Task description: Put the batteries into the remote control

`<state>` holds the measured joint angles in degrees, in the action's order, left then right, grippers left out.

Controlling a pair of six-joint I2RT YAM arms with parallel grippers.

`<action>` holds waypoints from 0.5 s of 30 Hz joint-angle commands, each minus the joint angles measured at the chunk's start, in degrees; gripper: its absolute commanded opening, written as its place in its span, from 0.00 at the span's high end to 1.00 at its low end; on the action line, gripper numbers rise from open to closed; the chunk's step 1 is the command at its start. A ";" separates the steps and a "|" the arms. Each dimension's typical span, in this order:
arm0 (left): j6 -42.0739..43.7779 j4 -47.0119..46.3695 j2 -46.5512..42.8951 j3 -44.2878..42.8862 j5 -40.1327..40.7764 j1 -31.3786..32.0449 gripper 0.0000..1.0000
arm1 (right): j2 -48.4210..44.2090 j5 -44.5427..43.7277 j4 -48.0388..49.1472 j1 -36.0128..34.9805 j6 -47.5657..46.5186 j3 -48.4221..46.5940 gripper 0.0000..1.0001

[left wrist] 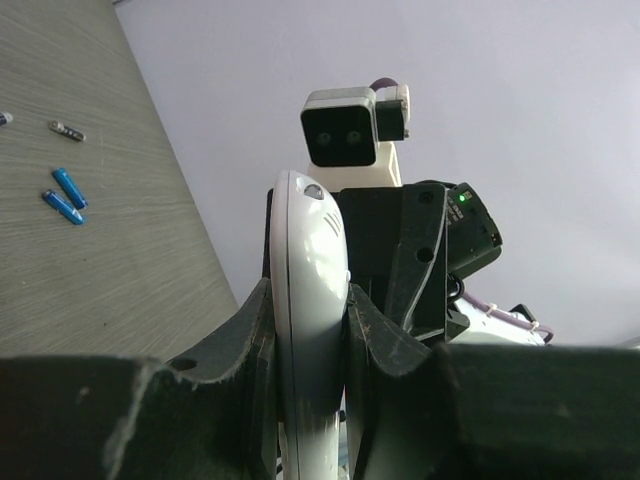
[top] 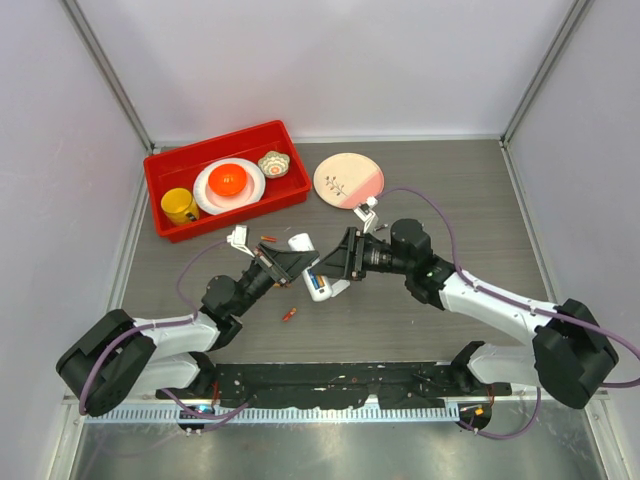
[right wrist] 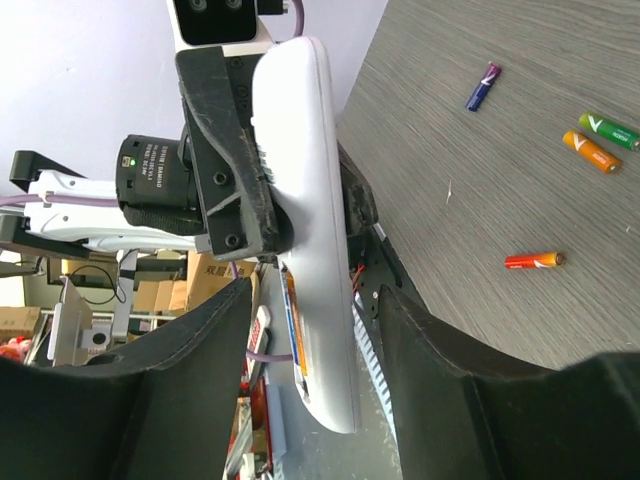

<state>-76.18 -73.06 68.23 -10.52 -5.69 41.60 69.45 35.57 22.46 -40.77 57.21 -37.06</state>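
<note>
The white remote control (left wrist: 308, 270) stands on edge, clamped between my left gripper's (left wrist: 310, 292) fingers; in the top view it (top: 322, 287) is held well above the table's middle. In the right wrist view the remote (right wrist: 305, 160) shows a blue-and-orange cell (right wrist: 293, 330) in its bay. My right gripper (right wrist: 315, 290) is open, with its fingers either side of the remote's end and gaps on both sides. Loose batteries lie on the table: orange-red (right wrist: 534, 261), green (right wrist: 607, 130), orange (right wrist: 590, 152), blue (right wrist: 483, 87), and two blue ones (left wrist: 66, 195).
A red bin (top: 165, 165) at the back left holds a yellow mug (top: 180, 205), a white plate (top: 229, 183) and a small bowl (top: 273, 163). A pink plate (top: 348, 180) lies behind the grippers. An orange cell (top: 288, 315) lies near the front.
</note>
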 commanded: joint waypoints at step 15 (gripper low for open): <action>-0.72 -13.95 -0.55 -3.54 -1.86 -0.03 1.00 | 4.02 1.78 -1.28 -1.85 -2.37 -1.44 0.63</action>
<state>-76.29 -71.85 68.51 -10.94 -6.57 41.50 71.90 37.21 21.89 -42.04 55.70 -37.28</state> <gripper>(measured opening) 0.277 0.387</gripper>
